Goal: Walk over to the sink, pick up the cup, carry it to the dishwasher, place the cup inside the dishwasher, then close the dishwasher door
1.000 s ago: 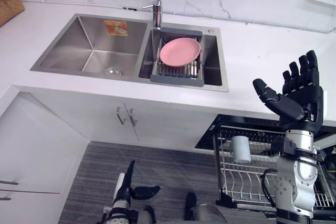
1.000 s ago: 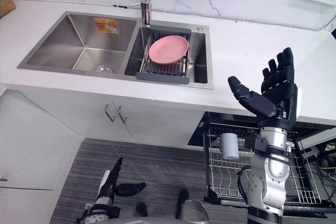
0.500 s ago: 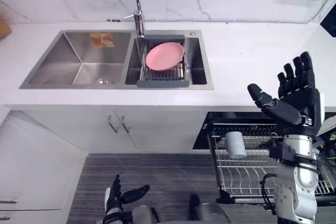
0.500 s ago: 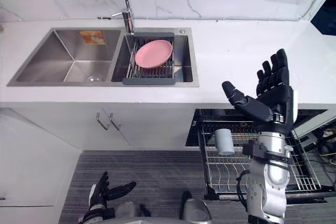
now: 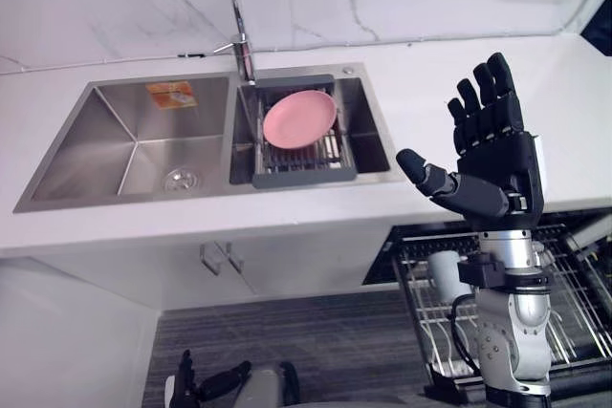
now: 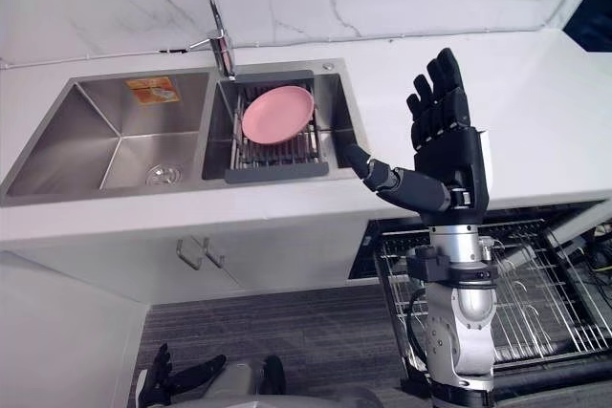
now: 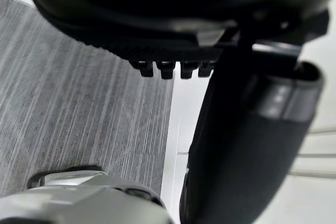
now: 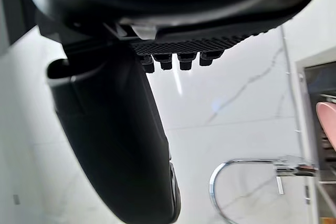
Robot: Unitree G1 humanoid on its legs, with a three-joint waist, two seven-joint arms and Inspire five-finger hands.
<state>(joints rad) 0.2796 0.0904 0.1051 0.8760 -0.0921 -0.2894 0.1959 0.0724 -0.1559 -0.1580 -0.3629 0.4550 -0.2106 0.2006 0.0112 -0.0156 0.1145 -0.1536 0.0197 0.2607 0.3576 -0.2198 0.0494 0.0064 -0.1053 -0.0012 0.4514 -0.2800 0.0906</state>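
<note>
My right hand [image 5: 492,164] is up, fingers spread wide & thumb out, nothing in it. Cup [image 5: 443,272] sits in the pulled-out dishwasher rack [image 5: 579,298], right beside that arm's wrist. Left hand [image 5: 212,385] hangs low, fingers loose, empty.

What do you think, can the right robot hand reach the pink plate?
Probably yes. The right robot hand is open above the counter, and the plate lies uncovered on the sink rack, nothing between them.
</note>
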